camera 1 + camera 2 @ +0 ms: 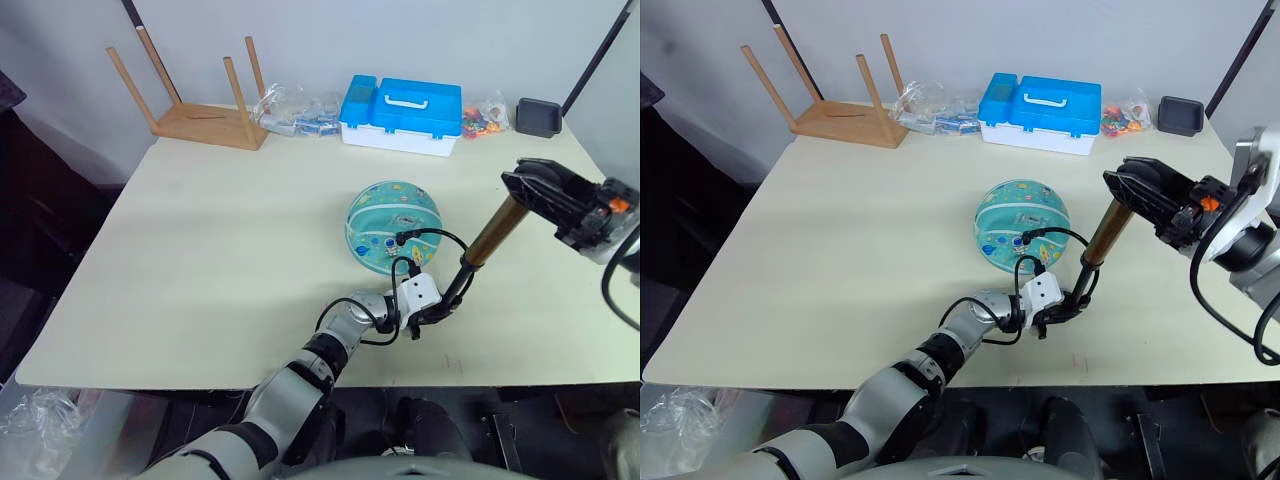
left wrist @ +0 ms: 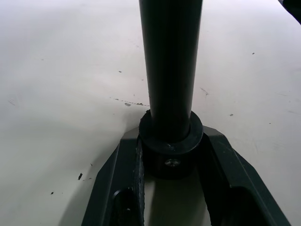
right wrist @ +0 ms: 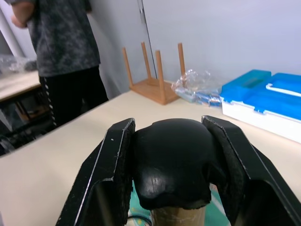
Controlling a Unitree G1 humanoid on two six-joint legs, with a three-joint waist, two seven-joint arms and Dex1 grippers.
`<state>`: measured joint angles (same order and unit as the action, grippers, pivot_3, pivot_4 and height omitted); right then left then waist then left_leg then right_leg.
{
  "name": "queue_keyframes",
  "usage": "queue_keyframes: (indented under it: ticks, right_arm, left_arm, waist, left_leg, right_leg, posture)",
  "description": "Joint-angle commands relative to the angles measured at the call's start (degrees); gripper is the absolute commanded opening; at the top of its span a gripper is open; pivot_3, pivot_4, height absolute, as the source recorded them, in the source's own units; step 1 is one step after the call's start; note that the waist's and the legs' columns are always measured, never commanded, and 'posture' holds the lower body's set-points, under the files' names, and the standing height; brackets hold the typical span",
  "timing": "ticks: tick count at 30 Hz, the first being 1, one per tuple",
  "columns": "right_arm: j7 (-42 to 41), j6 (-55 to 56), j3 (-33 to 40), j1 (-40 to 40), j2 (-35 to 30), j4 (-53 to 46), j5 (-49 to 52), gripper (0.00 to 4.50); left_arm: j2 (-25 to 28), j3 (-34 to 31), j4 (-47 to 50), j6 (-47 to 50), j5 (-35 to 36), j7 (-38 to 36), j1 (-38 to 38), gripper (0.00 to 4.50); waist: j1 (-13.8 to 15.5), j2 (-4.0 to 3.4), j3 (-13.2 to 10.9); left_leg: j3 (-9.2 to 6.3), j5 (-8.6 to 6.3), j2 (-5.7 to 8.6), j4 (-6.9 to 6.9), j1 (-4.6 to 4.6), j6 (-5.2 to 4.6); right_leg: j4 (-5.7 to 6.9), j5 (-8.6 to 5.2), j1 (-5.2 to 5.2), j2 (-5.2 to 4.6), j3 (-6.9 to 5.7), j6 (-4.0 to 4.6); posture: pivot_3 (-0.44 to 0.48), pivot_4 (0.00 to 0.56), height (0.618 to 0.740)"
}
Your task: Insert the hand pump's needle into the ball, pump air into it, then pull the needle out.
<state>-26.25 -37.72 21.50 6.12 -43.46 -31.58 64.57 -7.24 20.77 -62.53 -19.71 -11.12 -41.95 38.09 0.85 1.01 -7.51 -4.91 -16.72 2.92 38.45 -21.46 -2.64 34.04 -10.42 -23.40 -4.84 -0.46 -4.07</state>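
The teal ball (image 1: 393, 225) rests on the cream table (image 1: 200, 250), right of centre. Beside it the hand pump (image 1: 497, 230) stands tilted, its amber barrel leaning to the right. My left gripper (image 1: 438, 306) is shut on the pump's black bottom cap (image 2: 170, 149) at table level. My right gripper (image 1: 532, 186) is shut on the black handle (image 3: 170, 162) at the top. The thin black hose (image 1: 440, 240) loops from the pump's base to the ball. Its black fitting (image 1: 400, 238) sits against the ball's near side; the needle pin itself is too small to see.
Along the table's far edge stand an upturned wooden stool (image 1: 205, 120), clear plastic bags (image 1: 295, 112), a blue-and-white case (image 1: 402, 113), a bag of colourful bits (image 1: 485, 115) and a black tray (image 1: 539, 117). A person (image 3: 61, 47) stands beyond the table's left end.
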Motion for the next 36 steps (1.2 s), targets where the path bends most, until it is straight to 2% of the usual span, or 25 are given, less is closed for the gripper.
queue_keyframes:
  ticks: [1, 4, 11, 18, 23, 28, 33, 36]
  right_arm:
    - [-3.25, 3.71, -9.71, -4.55, 3.32, 3.48, -11.66, 1.77]
    - [-4.61, 6.36, -13.28, -6.17, 6.77, 5.98, -15.73, 1.77]
    - [-9.78, 13.08, -18.11, -8.85, 11.01, 12.61, -25.03, 1.76]
    - [-10.97, 13.8, -15.49, -8.5, 11.13, 10.57, -25.43, 1.76]
    - [-8.01, 9.29, -8.74, -3.65, 9.01, 3.7, -18.17, 1.76]
    - [-1.81, 1.33, 0.03, 3.55, 3.08, -2.49, -3.81, 1.76]
    - [3.04, -3.88, 8.56, 9.86, -5.62, -2.29, 9.67, 1.76]
    - [5.47, -5.62, 10.81, 11.74, -9.01, -1.1, 15.47, 1.76]
  left_arm:
    - [0.53, 1.37, -3.12, 2.47, -2.01, -0.68, -2.08, 1.07]
    - [0.8, 1.28, -2.71, 2.67, -1.91, -0.76, -2.22, 1.07]
    - [1.0, 1.35, -2.23, 2.89, -1.94, -0.72, -2.4, 1.07]
    - [0.92, 1.34, -2.27, 2.82, -1.95, -0.79, -2.12, 1.07]
    - [0.91, 1.23, -2.46, 2.83, -1.89, -0.9, -1.9, 1.07]
    - [1.03, 1.16, -2.59, 2.85, -1.83, -1.22, -1.72, 1.07]
    - [1.07, 1.16, -2.53, 2.75, -1.84, -1.53, -1.69, 1.07]
    - [1.1, 1.13, -2.56, 2.7, -1.86, -1.56, -1.71, 1.07]
  waist:
    - [-0.04, 0.07, 0.06]
    - [-0.1, 0.13, 0.13]
    - [-0.13, 0.14, 0.33]
    - [-0.08, 0.06, 0.35]
    - [-0.04, -0.15, 0.15]
    - [0.08, -0.57, -0.27]
    - [0.13, -0.56, -0.36]
    - [0.15, -0.49, -0.4]
  left_leg:
    - [-0.02, 0.0, -0.01, 0.0, 0.11, 0.0]
    - [0.02, -0.02, -0.09, -0.1, 0.72, 0.01]
    - [-0.02, -0.02, -0.12, -0.09, 0.85, 0.02]
    - [-0.03, -0.02, -0.1, -0.09, 0.81, 0.02]
    - [-0.03, -0.02, -0.06, -0.09, 0.75, 0.02]
    - [-0.03, -0.02, 0.01, -0.08, 0.5, 0.01]
    - [-0.02, -0.02, 0.05, -0.07, 0.14, 0.0]
    - [-0.04, -0.02, 0.09, -0.03, -0.08, -0.02]
  right_leg:
    - [0.0, -0.01, 0.1, 0.02, 0.0, 0.0]
    - [-0.04, -0.19, 0.59, 0.06, 0.03, -0.24]
    - [-0.04, -0.19, 0.7, 0.13, 0.02, -0.25]
    - [-0.05, -0.19, 0.69, 0.1, 0.03, -0.25]
    - [-0.06, -0.19, 0.66, 0.05, 0.03, -0.25]
    - [-0.06, -0.11, 0.44, -0.02, 0.03, -0.14]
    - [-0.1, -0.02, 0.15, -0.06, 0.02, -0.02]
    - [-0.11, -0.01, -0.01, -0.11, 0.0, -0.03]
  posture:
    - [0.0, 0.15, 0.74]
    - [0.0, 0.15, 0.74]
    - [0.0, 0.15, 0.74]
    - [0.0, 0.15, 0.74]
    - [0.0, 0.15, 0.74]
    - [0.0, 0.15, 0.74]
    - [0.0, 0.15, 0.74]
    - [0.0, 0.15, 0.74]
